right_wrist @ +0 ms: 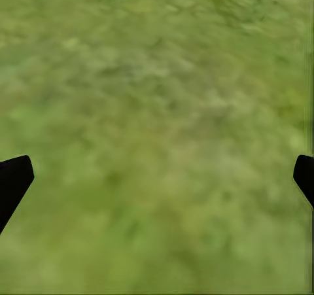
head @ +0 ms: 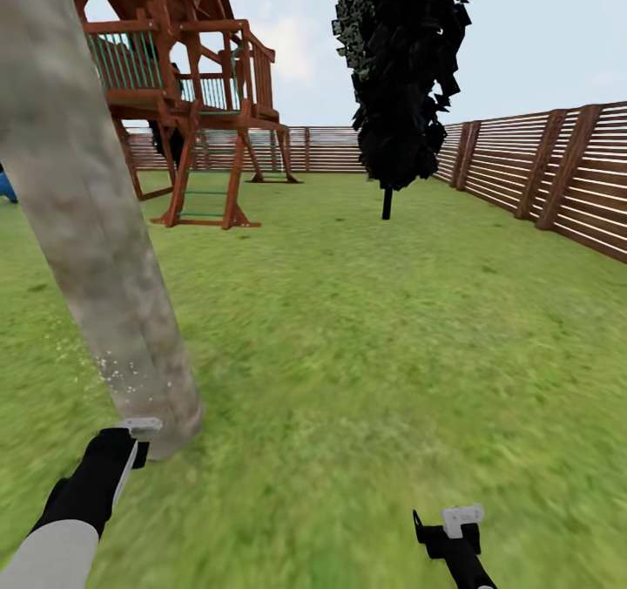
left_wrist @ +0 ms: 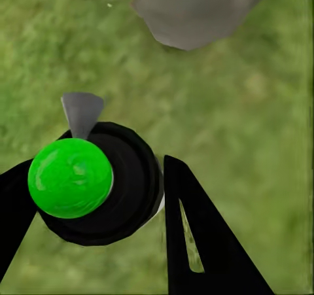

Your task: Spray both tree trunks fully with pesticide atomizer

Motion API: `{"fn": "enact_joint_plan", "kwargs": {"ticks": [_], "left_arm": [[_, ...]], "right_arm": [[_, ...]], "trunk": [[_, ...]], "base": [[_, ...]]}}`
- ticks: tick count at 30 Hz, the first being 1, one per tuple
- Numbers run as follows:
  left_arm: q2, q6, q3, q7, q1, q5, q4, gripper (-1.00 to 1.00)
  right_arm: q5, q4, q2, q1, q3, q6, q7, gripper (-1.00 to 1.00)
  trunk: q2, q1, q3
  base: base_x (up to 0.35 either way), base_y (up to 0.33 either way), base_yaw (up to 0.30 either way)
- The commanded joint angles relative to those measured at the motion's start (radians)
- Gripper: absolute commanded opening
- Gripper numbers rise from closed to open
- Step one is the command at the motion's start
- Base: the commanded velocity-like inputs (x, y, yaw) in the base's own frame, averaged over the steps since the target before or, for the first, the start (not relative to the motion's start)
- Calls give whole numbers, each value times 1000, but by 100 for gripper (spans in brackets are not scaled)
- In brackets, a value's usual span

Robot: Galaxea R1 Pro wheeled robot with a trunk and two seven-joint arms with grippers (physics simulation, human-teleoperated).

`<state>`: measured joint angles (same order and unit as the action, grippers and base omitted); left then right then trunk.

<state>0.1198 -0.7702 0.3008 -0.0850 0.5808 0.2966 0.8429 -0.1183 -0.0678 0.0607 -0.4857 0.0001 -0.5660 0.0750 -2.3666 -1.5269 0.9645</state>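
Left end effector (left_wrist: 124, 210) clamped around pesticide atomizer (left_wrist: 98, 180), nozzle toward tree trunk (head: 91, 223) just beside it. Right end effector (right_wrist: 157, 184) spread wide, empty, over grass (head: 392, 328). Risk: patchy coverage from spraying one side only; bumping trunk.

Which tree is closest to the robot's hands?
The grey trunk by the left gripper, which holds the atomizer. The dark tree stands far back by the fence.

Tree trunk (head: 96, 249) blocks near left, just past left tool (left_wrist: 124, 197); open lawn (head: 374, 354) right & ahead; fence (head: 557, 171) far right.
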Motion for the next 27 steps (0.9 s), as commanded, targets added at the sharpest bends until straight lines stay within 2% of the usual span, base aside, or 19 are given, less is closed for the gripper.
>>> {"fn": "enact_joint_plan", "kwargs": {"ticks": [1, 4, 9, 15, 23, 27], "left_arm": [[-1, -4, 0, -4, 1, -3, 1, -100], [-18, -3, 0, -6, 1, -1, 2, -100], [-27, -3, 0, -8, 1, -1, 1, -100], [-28, -3, 0, -11, 1, -1, 2, -100], [-28, -3, 0, -13, 1, 1, 2, -100], [-27, -3, 1, -14, 1, 2, 2, -100]], "right_arm": [[-10, 1, 0, -1, 0, -2, 8, 100], [-10, 1, -1, -1, 0, -2, 8, 100], [-11, 1, -1, -1, 0, -2, 7, 100], [-11, 0, -1, -1, 0, -2, 6, 100], [-11, 0, -1, -1, 0, -2, 7, 100], [-11, 0, -1, -1, 0, -2, 7, 100]], "trunk": [[0, 0, 1], [0, 0, 1], [0, 0, 1], [0, 0, 1], [0, 0, 1], [0, 0, 1]], "base": [[236, -188, 0], [233, -192, 114], [172, -228, 259], [50, -268, 246], [1, -276, 17], [41, -276, 183]]}}
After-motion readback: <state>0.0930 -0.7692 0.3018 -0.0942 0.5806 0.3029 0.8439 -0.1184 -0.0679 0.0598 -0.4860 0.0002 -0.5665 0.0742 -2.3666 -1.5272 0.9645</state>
